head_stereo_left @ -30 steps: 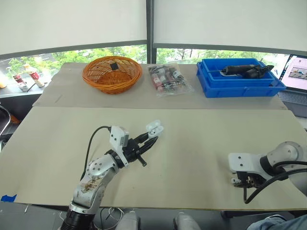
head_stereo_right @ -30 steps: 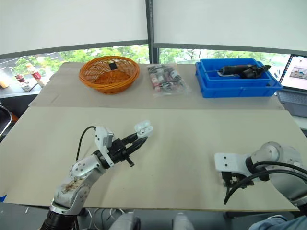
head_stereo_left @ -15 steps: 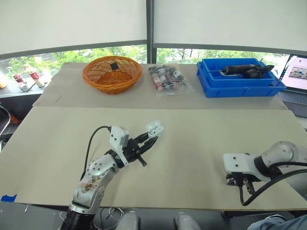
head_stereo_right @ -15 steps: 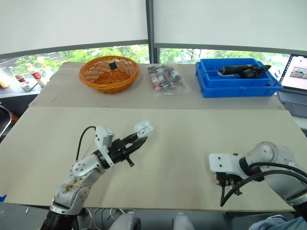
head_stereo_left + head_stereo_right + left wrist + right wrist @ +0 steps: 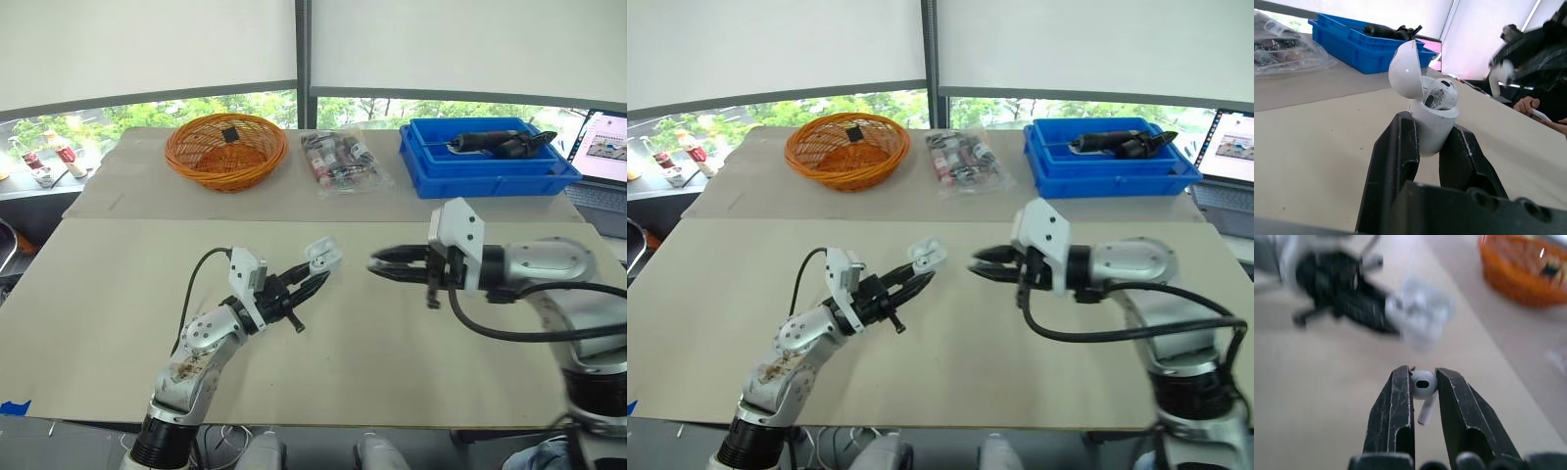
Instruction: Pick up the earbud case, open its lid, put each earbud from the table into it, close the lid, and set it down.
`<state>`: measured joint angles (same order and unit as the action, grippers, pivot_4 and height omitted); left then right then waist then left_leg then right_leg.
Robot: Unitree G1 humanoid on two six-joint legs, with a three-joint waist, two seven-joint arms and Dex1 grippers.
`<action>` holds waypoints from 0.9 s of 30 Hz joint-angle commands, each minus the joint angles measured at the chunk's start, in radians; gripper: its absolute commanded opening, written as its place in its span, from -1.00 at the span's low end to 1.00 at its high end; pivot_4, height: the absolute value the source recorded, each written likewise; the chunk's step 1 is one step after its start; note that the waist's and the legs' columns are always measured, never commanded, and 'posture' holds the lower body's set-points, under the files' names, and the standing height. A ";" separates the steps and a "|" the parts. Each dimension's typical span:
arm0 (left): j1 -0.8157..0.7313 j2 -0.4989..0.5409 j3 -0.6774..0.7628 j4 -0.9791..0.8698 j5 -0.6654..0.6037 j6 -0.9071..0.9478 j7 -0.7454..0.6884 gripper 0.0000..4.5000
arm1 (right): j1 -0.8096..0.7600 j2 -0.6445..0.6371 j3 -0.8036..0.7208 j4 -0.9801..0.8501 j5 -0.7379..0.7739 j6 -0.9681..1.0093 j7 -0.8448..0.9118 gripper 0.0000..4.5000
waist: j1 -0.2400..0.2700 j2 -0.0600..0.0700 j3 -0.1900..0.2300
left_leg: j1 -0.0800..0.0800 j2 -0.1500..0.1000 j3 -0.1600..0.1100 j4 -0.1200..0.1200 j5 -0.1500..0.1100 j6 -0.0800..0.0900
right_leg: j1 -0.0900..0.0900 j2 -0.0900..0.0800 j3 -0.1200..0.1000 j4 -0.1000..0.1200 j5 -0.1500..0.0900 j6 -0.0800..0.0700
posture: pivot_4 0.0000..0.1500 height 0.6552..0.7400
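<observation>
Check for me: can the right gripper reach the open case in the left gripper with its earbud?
Likely yes: right gripper, shut on an earbud, points at the case with nothing between them, and the lid stands open.

Glossy earbud case (image 5: 1431, 129), matt table (image 5: 1312, 132) (paper, perhaps)

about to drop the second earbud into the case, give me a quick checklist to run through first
1. Lid open: ok, tipped back off the earbud case.
2. Case grip: ok, the left gripper clamps its body from both sides.
3. First earbud fully seated: cannot tell, its head shows above the rim.
4. Second earbud held: ok, pinched at its head in the right gripper.
5. Empty slot free: cannot tell, hidden behind the first earbud.
6. Second earbud over the opening: not ok, the right gripper is beside the case with a gap between them.
</observation>
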<state>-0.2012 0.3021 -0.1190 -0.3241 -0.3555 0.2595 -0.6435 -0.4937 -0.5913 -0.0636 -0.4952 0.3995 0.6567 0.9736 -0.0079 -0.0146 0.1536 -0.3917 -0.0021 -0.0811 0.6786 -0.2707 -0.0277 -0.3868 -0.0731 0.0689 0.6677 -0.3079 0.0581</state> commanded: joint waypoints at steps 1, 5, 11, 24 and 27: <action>-0.030 -0.005 0.008 -0.014 -0.026 -0.007 -0.015 -0.75 | 0.009 0.127 -0.030 -0.088 0.063 -0.040 -0.155 -0.85 | 0.001 0.000 0.000 | 0.000 0.000 0.000 0.000 0.000 0.000 | 0.000 0.000 0.000 0.000 0.000 0.000 | 1.00 1.00; -0.045 -0.003 0.005 -0.017 -0.047 0.017 -0.031 -0.75 | 0.024 0.222 0.025 -0.090 0.062 -0.060 -0.241 -0.85 | -0.005 0.000 0.000 | 0.001 -0.001 0.000 0.000 0.000 0.000 | -0.002 -0.001 0.000 0.004 0.000 0.000 | 1.00 1.00; -0.062 0.000 0.014 -0.036 -0.083 0.059 -0.034 -0.75 | 0.056 0.250 0.085 -0.042 0.009 -0.165 -0.274 -0.85 | -0.009 0.000 0.000 | 0.002 -0.001 0.000 0.000 0.000 0.000 | -0.002 -0.001 0.000 0.005 0.000 0.000 | 1.00 1.00; -0.067 0.015 0.021 -0.050 -0.102 0.077 -0.040 -0.75 | 0.141 0.211 0.122 0.108 -0.111 -0.424 -0.252 -0.85 | -0.009 0.000 0.000 | 0.002 -0.001 0.001 0.000 0.000 0.000 | -0.002 0.000 0.000 0.005 0.000 0.000 | 1.00 1.00; -0.066 0.015 0.022 -0.056 -0.102 0.081 -0.040 -0.75 | 0.158 0.203 0.132 0.134 -0.130 -0.469 -0.248 -0.85 | -0.010 0.000 0.000 | 0.002 0.000 0.001 -0.001 0.000 0.000 | -0.002 0.000 0.000 0.005 0.000 0.000 | 1.00 1.00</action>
<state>-0.2565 0.3163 -0.1162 -0.3276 -0.4353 0.3535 -0.6823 -0.3398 -0.3769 0.0719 -0.3607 0.2811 0.2254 0.7211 -0.0180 -0.0143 0.1535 -0.3895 -0.0025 -0.0804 0.6780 -0.2706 -0.0278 -0.3886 -0.0732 0.0688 0.6724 -0.3078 0.0582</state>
